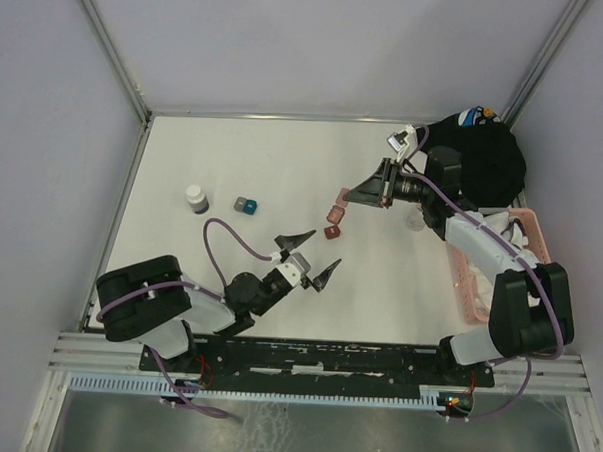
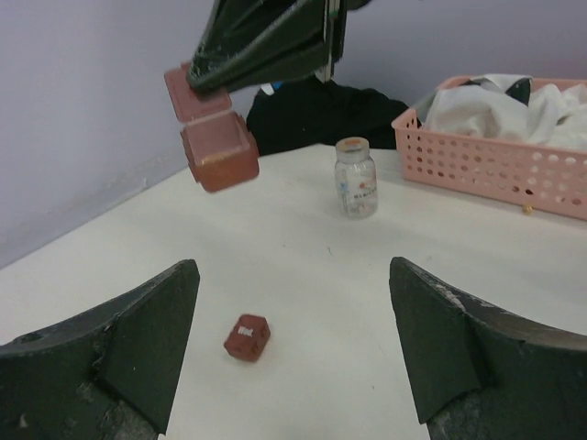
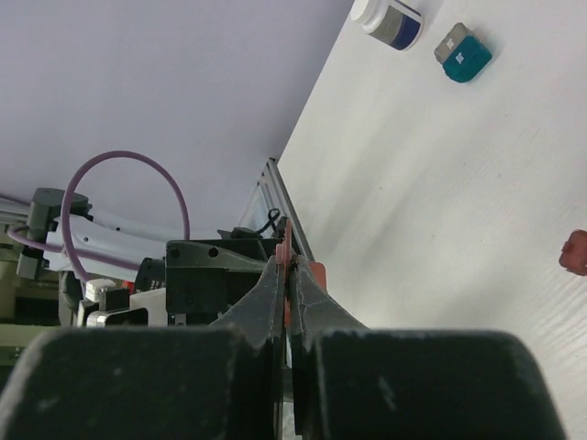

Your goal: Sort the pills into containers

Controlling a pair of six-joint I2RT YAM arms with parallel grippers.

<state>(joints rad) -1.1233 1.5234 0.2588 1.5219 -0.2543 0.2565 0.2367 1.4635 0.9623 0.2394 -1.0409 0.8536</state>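
Note:
My right gripper (image 1: 347,198) is shut on the lid of an open dark-red box (image 1: 339,200) and holds it above the table. In the left wrist view this box (image 2: 218,152) hangs from the right gripper (image 2: 213,70). In the right wrist view the jaws (image 3: 287,264) pinch the thin red lid (image 3: 290,240). A second dark-red box (image 1: 331,231) lies shut on the table, just ahead of my open, empty left gripper (image 1: 326,247); it also shows in the left wrist view (image 2: 247,337) between the left gripper's fingers (image 2: 292,275). A clear vial (image 2: 356,177) stands upright beyond it. No pills show clearly.
A pink slatted basket (image 1: 476,279) with white cloth stands at the right edge. A black cloth (image 1: 480,159) lies at the back right. A teal box (image 1: 250,206), a grey box (image 1: 240,202) and a white bottle (image 1: 196,198) stand at the left.

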